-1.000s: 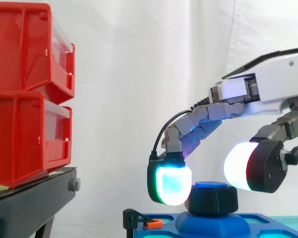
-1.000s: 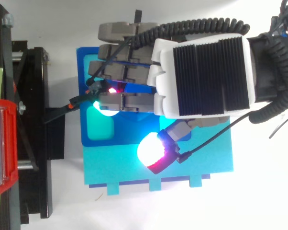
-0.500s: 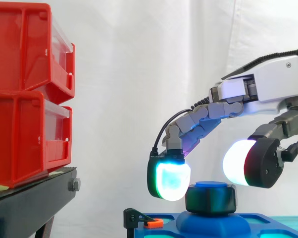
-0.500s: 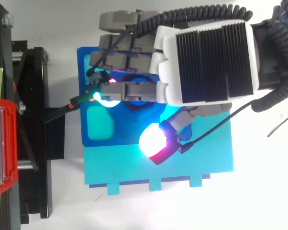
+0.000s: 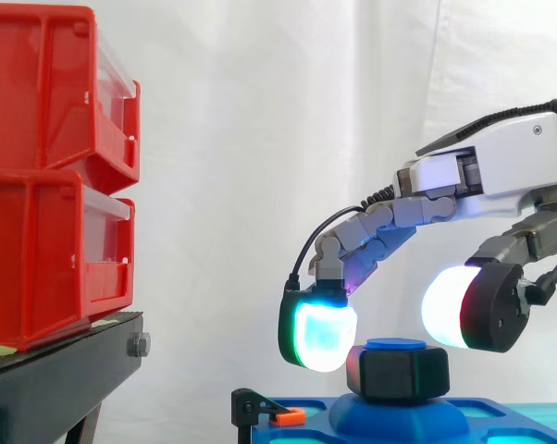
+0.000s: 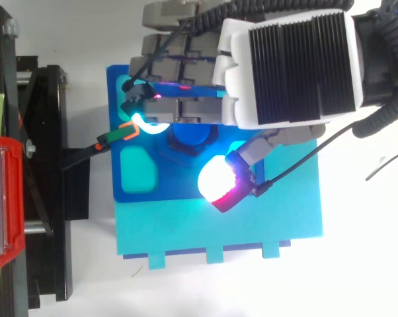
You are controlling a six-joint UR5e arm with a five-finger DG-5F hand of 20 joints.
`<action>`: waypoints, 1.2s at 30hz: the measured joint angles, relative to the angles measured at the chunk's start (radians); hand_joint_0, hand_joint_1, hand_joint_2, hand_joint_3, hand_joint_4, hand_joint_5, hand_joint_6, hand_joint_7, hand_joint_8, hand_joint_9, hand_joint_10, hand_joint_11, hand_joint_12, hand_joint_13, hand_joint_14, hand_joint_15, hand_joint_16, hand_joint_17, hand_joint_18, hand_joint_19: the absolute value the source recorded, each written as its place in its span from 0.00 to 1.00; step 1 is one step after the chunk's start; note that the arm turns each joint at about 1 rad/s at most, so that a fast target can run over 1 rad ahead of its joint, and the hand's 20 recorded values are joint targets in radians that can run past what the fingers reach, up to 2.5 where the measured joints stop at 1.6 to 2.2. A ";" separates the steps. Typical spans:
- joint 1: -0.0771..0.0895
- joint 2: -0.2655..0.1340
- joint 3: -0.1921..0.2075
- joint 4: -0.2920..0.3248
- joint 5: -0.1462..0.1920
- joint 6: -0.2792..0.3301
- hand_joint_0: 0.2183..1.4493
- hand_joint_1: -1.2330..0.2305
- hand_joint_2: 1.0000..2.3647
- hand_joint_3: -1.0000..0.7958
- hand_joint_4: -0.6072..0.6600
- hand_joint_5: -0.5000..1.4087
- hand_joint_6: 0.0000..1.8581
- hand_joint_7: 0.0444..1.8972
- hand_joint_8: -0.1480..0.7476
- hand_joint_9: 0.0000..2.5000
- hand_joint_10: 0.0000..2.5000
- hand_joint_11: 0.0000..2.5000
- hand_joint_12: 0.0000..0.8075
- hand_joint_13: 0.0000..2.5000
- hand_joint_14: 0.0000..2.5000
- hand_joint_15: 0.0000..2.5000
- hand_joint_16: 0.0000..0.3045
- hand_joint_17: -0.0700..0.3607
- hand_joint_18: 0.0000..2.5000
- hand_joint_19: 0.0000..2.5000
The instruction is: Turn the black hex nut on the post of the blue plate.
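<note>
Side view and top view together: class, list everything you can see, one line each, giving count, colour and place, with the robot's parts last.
hex nut: one, black, on the post.
post: one, blue top, middle of the plate.
plate: one, blue with cyan pockets, right of the stand.
board: one, cyan, adjoining the plate.
clip: one, orange, at the plate's edge nearest the stand.
bins: two, red, stacked on the stand.
stand: one, black, left.
curtain: one, white, behind.
hand: one, white and grey, over the nut, open; glowing pads on either side of it.
</note>
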 measured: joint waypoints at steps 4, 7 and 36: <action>-0.006 0.000 0.002 -0.002 -0.007 -0.003 0.23 0.64 0.00 0.28 0.63 0.17 0.27 0.58 0.47 0.18 0.00 0.03 0.44 0.19 0.00 0.04 0.18 0.44 0.15 0.10; -0.013 0.000 0.004 -0.003 -0.015 -0.005 0.23 0.64 0.00 0.28 0.64 0.17 0.27 0.58 0.47 0.18 0.00 0.03 0.44 0.19 0.00 0.04 0.18 0.44 0.15 0.10; -0.020 0.000 0.071 -0.076 -0.028 -0.009 0.23 0.64 0.00 0.28 0.64 0.17 0.27 0.56 0.48 0.18 0.00 0.02 0.44 0.18 0.00 0.04 0.18 0.44 0.15 0.10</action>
